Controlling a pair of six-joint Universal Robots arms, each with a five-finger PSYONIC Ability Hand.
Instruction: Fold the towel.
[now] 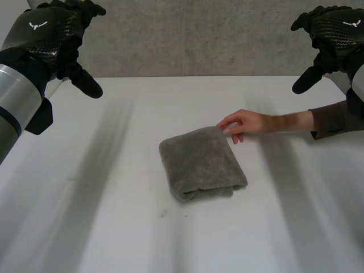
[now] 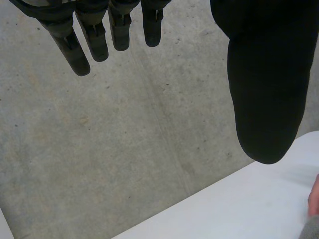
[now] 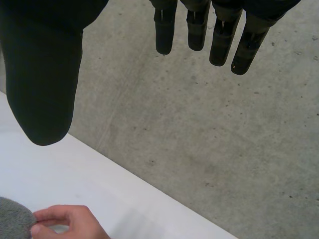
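A grey towel (image 1: 202, 163) lies folded into a thick rectangle in the middle of the white table (image 1: 114, 216). A person's hand (image 1: 243, 123) reaches in from the right and touches the towel's far right corner; the same hand (image 3: 70, 221) and a bit of towel (image 3: 14, 224) appear in the right wrist view. My left hand (image 1: 48, 34) hangs high over the table's far left, open, fingers (image 2: 82, 42) straight, holding nothing. My right hand (image 1: 335, 28) hangs high at the far right, open and empty, fingers (image 3: 219, 37) straight.
A grey concrete floor shows beyond the table's far edge. The person's forearm in a dark sleeve (image 1: 335, 118) lies across the table's right side under my right hand.
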